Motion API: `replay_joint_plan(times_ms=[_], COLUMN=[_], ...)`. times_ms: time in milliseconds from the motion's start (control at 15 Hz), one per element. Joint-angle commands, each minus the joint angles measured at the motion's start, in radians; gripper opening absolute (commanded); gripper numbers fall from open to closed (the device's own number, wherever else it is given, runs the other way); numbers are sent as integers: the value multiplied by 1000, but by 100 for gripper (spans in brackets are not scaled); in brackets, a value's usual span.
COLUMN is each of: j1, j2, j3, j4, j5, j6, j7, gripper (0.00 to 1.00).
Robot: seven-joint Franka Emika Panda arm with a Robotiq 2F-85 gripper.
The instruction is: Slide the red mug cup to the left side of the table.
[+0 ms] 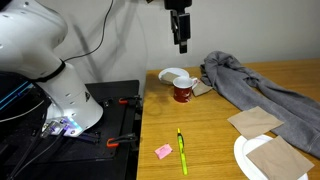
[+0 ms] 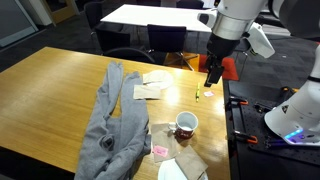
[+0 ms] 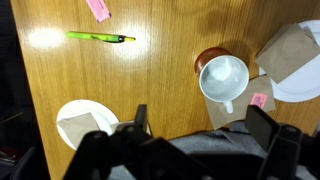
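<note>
Mug (image 1: 182,93) well below end effector (image 1: 181,46)

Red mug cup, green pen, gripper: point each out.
red mug cup (image 1: 182,94): in an exterior view, on its red outer wall.
green pen (image 3: 100,37): wrist view, middle of the barrel.
gripper (image 1: 182,47): in an exterior view, midway between the fingertips.

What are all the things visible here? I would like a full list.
table: one, light brown, under everything
red mug cup: one, dark red, near the robot-side edge
cloth: one, grey, crumpled, beside the cup
sweetener packets: two, pink, apart
pen: one, green-yellow, beside one packet
plates: two, white, each under a brown napkin
arm: one, white, on black platform
gripper: one, black, open, high over table
</note>
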Motion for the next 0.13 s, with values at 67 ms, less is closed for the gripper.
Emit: replay_joint_plan(times_ms=[67], j1=[-4], j2=[-3], j3=[5], j4=[-2], j5=[3], j6=[-2], j7=[-2], gripper=[100])
